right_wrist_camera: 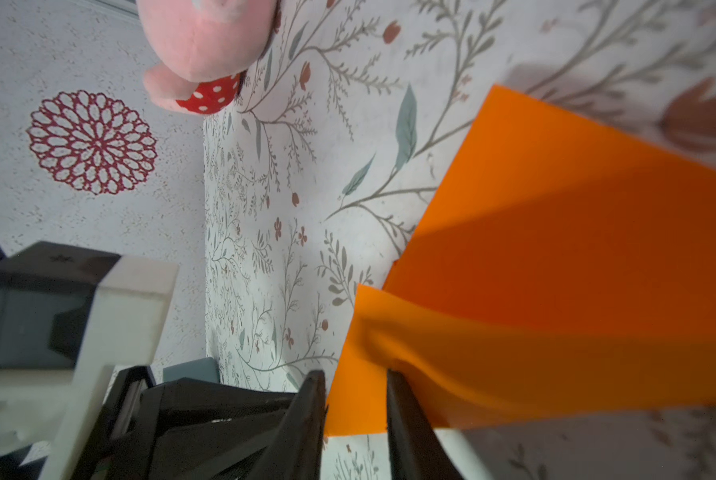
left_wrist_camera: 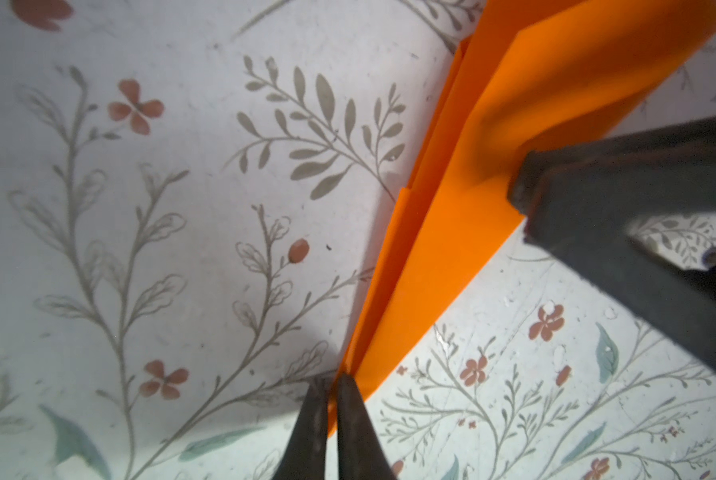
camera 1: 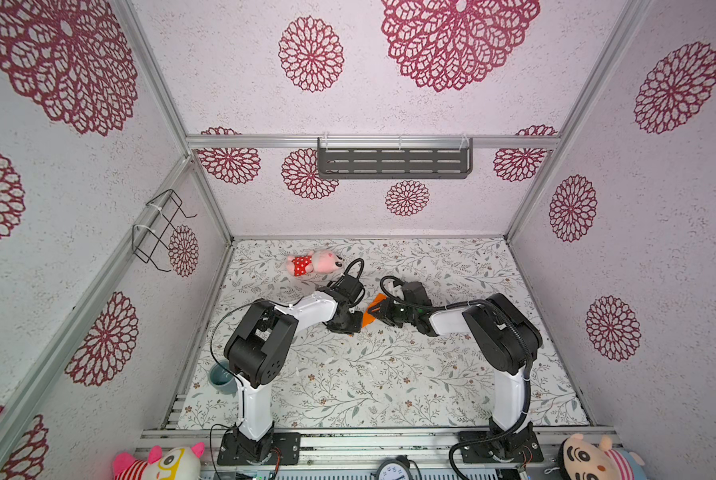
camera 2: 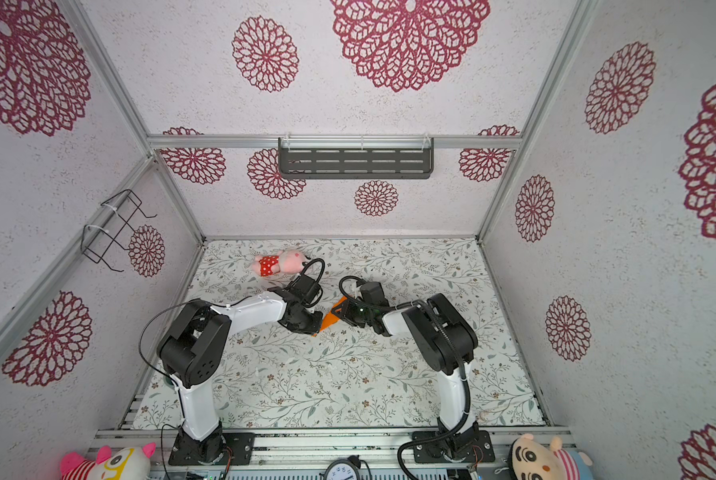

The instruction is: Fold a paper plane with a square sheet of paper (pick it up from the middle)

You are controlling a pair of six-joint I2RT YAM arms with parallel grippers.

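- Grey-blue round cup (camera 1: pixel 222 376) stands at the left edge of the pale, floral-patterned tabletop (camera 1: pixel 348 386), just beside the left arm's upright white link.
- Pink plush toy with red, white-dotted shorts (camera 1: pixel 316 262) (camera 2: pixel 283 262) lies on its side towards the back of the tabletop, left of centre. It is apart from both arms and from the paper. The right wrist view catches it too (right_wrist_camera: pixel 206 41).
- Black left gripper (camera 1: pixel 354 324) (camera 2: pixel 316 329) reaches in low over the middle of the tabletop. In the left wrist view its two fingertips are pressed almost together (left_wrist_camera: pixel 333 380), with a sliver of orange between them. They pinch the pointed nose of the paper.
- Bright orange paper plane, a narrow pointed dart with layered folds along a centre crease (camera 1: pixel 368 319) (camera 2: pixel 330 321), lies between the two grippers at about the table's centre. Its nose is at the left gripper and its wide end at the right one. In the left wrist view (left_wrist_camera: pixel 451 232) the upper flap lifts off the table. In the right wrist view (right_wrist_camera: pixel 555 249) it shows as two overlapping flaps.
- Black right gripper (camera 1: pixel 379 311) (camera 2: pixel 341 312) meets the plane's wide end. Its jaws stand part-way apart (right_wrist_camera: pixel 354 378), with the edge of the nearer flap running between them. I cannot tell whether they press it.
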